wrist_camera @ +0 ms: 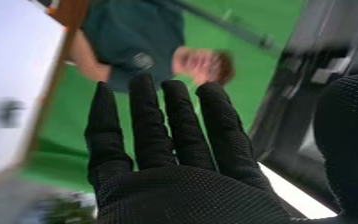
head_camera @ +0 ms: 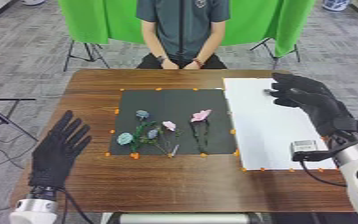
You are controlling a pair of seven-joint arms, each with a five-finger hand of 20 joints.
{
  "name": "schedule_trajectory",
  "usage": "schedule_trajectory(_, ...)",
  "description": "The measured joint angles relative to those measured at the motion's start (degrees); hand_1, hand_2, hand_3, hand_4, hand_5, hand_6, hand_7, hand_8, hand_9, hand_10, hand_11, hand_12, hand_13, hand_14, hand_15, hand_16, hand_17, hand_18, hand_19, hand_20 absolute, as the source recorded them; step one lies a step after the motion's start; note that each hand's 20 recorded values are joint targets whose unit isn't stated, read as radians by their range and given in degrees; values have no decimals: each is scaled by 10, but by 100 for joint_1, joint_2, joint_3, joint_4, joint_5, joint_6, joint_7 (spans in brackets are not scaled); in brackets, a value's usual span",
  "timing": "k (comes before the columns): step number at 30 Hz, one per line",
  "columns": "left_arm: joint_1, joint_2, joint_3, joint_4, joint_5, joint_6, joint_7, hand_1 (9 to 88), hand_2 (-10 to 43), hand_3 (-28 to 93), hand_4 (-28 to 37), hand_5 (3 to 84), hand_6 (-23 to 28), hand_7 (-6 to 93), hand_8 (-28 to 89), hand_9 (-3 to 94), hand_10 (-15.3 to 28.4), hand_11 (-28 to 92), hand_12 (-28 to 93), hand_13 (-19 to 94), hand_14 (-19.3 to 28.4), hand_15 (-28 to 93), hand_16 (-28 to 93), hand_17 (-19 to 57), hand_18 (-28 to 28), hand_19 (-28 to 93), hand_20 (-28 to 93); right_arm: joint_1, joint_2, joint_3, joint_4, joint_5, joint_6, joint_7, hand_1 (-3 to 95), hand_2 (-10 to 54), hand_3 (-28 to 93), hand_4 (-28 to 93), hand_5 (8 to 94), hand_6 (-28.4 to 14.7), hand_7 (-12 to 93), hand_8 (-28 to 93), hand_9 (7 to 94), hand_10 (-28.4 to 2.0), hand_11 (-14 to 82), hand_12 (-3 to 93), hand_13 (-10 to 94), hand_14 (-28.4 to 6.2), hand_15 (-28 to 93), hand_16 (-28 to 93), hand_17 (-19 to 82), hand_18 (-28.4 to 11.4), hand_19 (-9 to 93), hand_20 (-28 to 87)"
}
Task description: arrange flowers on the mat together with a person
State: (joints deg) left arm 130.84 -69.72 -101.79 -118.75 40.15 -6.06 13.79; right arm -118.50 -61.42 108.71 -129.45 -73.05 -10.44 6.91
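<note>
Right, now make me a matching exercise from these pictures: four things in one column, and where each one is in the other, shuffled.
Things
1. left robot hand
2. larger pink flower
3. white sheet
4. right robot hand

Places
A. flat on the table, right of the dark mat
B. over the far right part of the sheet
C. left of the dark mat, fingers straight
D. lying on the dark mat

Pairs: 1-C, 2-D, 3-A, 4-B
</note>
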Motion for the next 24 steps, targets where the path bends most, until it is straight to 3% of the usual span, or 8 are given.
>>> schedule_trajectory(3, 136, 44, -2, -30, -20, 152, 110, 253, -47, 700, -277, 271, 27, 134, -75, 211, 103, 142, 156, 190, 128, 140, 49, -119, 204, 373, 96, -352, -109, -20, 60, 788, -7, -1, 140, 15, 816, -242, 365, -61, 112, -72, 353, -153, 92, 241, 292, -137, 189, 292, 56, -224, 418, 275)
schedule_trajectory(5, 173, 47, 5, -28, -24, 183, 131, 252, -47, 701, -278, 271, 27, 135, -75, 212, 102, 143, 156, 191, 128, 141, 48, -119, 204, 374, 96, -481, -114, -113, 102, 1278, -15, -4, 141, 14, 817, -242, 368, -62, 117, -73, 352, -153, 92, 241, 292, -138, 191, 294, 55, -224, 419, 275)
schedule_trajectory(11, 97, 16, 108, 20, -16, 150, 116, 250, -63, 704, -279, 272, 28, 134, -75, 213, 102, 143, 154, 191, 128, 142, 47, -118, 204, 373, 97, -400, -163, -306, 170, 1455, -45, 0, 140, 13, 812, -244, 367, -64, 122, -73, 351, -153, 96, 243, 290, -138, 192, 296, 51, -224, 423, 277)
schedule_trajectory(18, 63, -80, 115, 34, 22, 70, 24, 249, -82, 694, -282, 270, 25, 136, -74, 212, 102, 144, 155, 191, 128, 142, 47, -118, 204, 372, 97, -242, -256, -287, 159, 1326, -48, 241, 155, 2, 819, -240, 360, -65, 148, -78, 341, -151, 105, 244, 288, -135, 208, 296, 54, -222, 451, 289)
schedule_trajectory(24, -29, -47, 144, 101, 51, 29, 44, 251, -82, 692, -283, 269, 25, 136, -75, 212, 102, 144, 155, 192, 127, 142, 46, -118, 204, 371, 97, -152, -421, -351, 210, 1584, -81, 323, 157, 5, 816, -238, 351, -67, 153, -82, 340, -152, 111, 241, 292, -140, 244, 280, 63, -225, 490, 307)
